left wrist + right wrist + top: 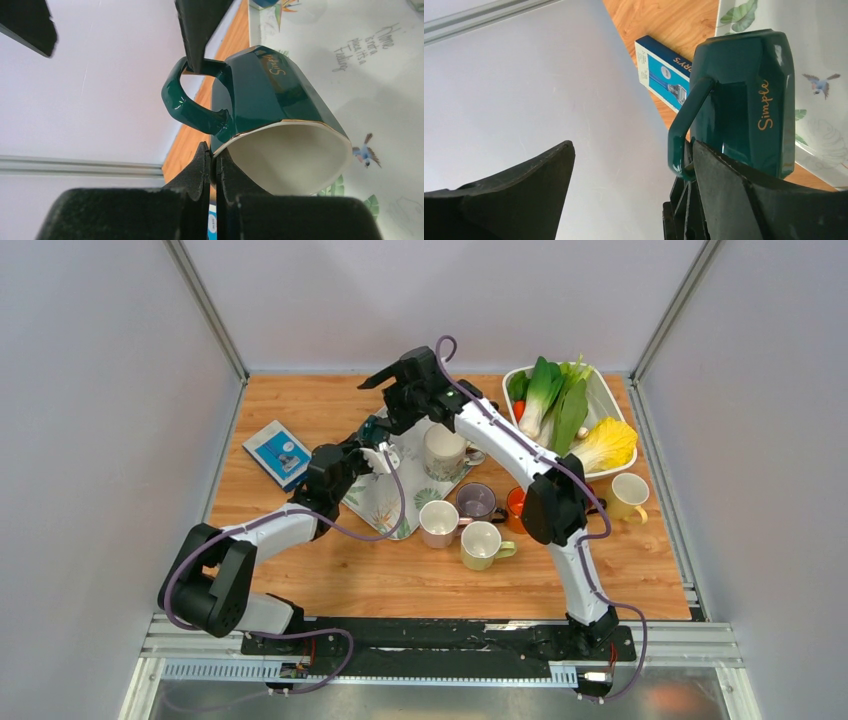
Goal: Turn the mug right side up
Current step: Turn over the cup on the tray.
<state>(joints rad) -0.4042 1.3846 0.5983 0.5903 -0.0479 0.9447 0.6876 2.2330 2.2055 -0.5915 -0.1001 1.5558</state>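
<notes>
**A:** Up close: left pincer (215,155), squeezed shut on the rim of the green mug (270,95), right by the handle.

**B:** And the right pincer (633,150)?

**A:** Wide open, gripping nothing. One finger touching or just beside the handle; hard to tell which.

**B:** Mug where?

**A:** Up in the air, over the left edge of the flowery tray (375,502). Tipped over, not standing on its bottom.

**B:** Which step, then?

**A:** Looks like a hand-over, midway through the flip. Next, probably: take the mug with the right pincer, then let go with the left.

**B:** Anything inside the other things?

**A:** On the tray, one cream mug (443,452), mouth up, empty by the look. Near the tray, a pink mug (438,522), purple mug (477,502), orange mug (514,508), pale green mug (482,544) and yellow mug (628,496); all mouth up, nothing seen inside. In the white tub (607,405), leafy greens (555,400) and a yellow cabbage (605,445).
</notes>
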